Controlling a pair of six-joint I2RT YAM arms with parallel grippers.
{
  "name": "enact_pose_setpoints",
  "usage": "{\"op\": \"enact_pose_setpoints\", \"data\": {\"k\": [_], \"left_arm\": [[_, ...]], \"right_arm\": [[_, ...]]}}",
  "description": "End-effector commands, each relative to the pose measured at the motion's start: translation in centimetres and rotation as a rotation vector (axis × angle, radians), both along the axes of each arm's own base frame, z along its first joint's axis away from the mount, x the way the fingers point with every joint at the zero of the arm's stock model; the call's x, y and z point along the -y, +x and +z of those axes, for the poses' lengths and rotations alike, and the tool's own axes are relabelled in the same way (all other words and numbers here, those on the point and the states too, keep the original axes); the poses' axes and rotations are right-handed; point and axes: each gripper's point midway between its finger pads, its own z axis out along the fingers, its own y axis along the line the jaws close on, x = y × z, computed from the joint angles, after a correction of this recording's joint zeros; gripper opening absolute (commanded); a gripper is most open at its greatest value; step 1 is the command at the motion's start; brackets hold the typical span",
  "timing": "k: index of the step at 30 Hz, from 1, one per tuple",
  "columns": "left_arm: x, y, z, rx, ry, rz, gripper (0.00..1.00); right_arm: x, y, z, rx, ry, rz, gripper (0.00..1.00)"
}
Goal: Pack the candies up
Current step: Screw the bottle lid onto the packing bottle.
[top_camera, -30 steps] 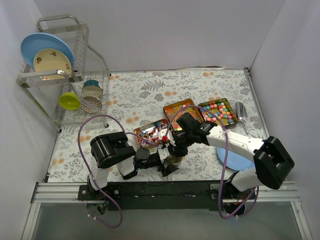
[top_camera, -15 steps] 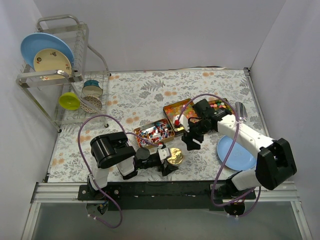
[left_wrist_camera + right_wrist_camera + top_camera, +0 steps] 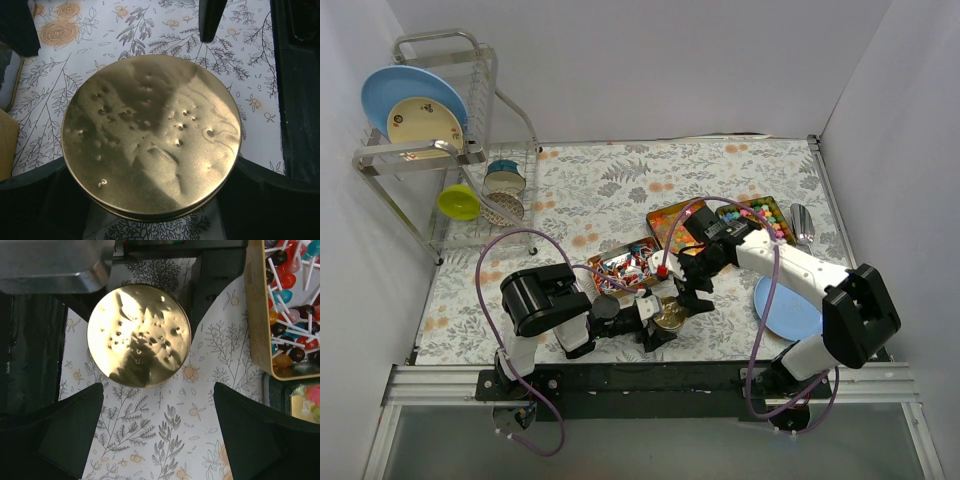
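The left gripper [image 3: 152,197] is clamped on the one round gold lid [image 3: 152,135], which is dented and pitted. The right gripper [image 3: 157,435] hangs above it with fingers spread wide. Beyond them the candies [image 3: 287,285] fill three open tins [image 3: 255,325]. Glossy red, blue and dark ones on white sticks lie nearest the lid, orange and yellow gummy-like ones are in the middle, and pastel cubes [image 3: 762,216] are farthest right.

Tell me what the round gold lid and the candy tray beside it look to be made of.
Round gold lid: probably thin metal with a semi-glossy gold finish; it mirrors light and is pitted with small dents. Candy tray: likely gold-coloured tin; its thin upright wall shines similarly, though painted plastic cannot be excluded.
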Motion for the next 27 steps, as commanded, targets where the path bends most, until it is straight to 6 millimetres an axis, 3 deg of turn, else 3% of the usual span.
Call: {"op": "enact_pose_setpoints", "data": {"k": [1, 10, 16, 22, 27], "left_arm": [[-0.4, -0.5, 0.3, 0.066, -0.032, -0.025, 0.0], [-0.5, 0.1, 0.0, 0.07, -0.019, 0.01, 0.0], [-0.6, 0.8, 0.0, 0.071, -0.02, 0.048, 0.0], [-0.8, 1.3, 0.0, 0.072, -0.021, 0.082, 0.0], [-0.9, 1.6, -0.2, 0.068, -0.013, 0.09, 0.0]], "right_arm": [[-2.7, -0.3, 1.0, -0.027, 0.084, 0.086, 0.98], [-3.0, -3.3, -0.1, -0.09, 0.073, 0.187, 0.98], [-1.5, -4.1, -1.0, -0.09, 0.031, 0.169, 0.98], [1.3, -5.7, -2.2, -0.093, -0.042, 0.13, 0.98], [3.0, -7.7, -1.2, -0.137, -0.062, 0.085, 0.98]]}}
